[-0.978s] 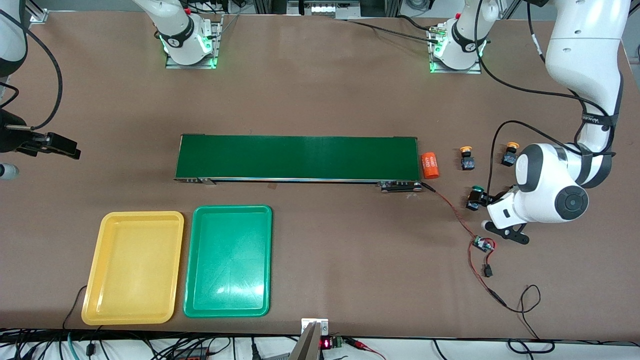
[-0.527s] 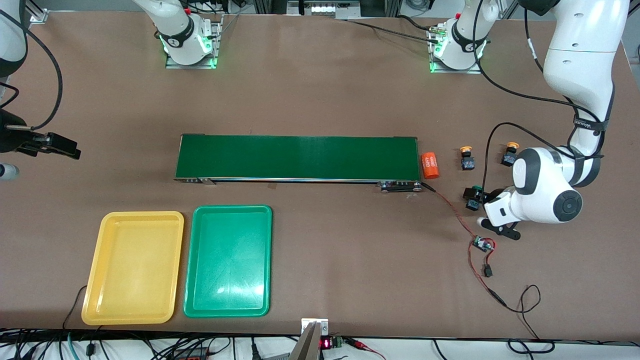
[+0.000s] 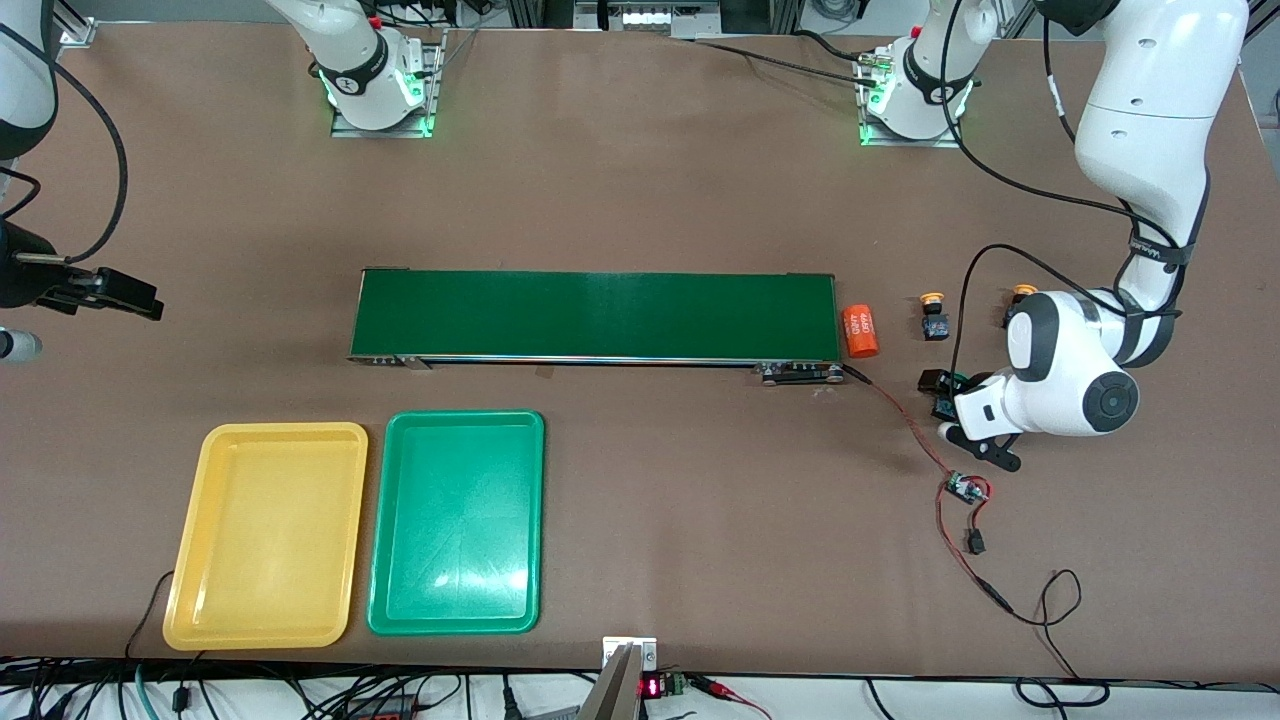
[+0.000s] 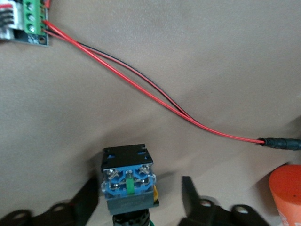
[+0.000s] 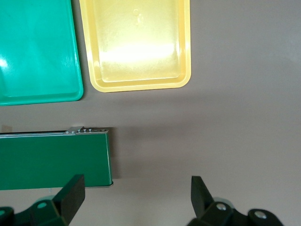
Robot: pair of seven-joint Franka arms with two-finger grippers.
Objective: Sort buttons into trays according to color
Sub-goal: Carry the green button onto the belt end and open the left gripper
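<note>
I am working the first pick of the sort: the left hand (image 4: 139,183) is sitting low at the left arm's end of the worktop (image 3: 650,180), its fingers (image 4: 89,197) standing apart on either side of a green button (image 4: 127,176) that is lying on its side, with a sliver of gap showing at each flank, so I am judging it bracketed but not yet clamped. A red wire pair (image 4: 141,80) is running just past it toward a small circuit board (image 4: 23,23). Two yellow-capped buttons (image 3: 932,315) are waiting higher in the front view, beside the orange cylinder (image 3: 860,330) at the end of the dark-green belt (image 3: 595,315). The right hand (image 5: 134,188) is waiting with fingers spread wide over bare worktop at the right arm's end. Next I am needing the fingers to meet squarely on the boxy body, then a straight lift clear of the wires, and a long carry to the green tray (image 3: 380,520), low in the frame beside the yellow tray (image 3: 190,530); both are lying empty.
</note>
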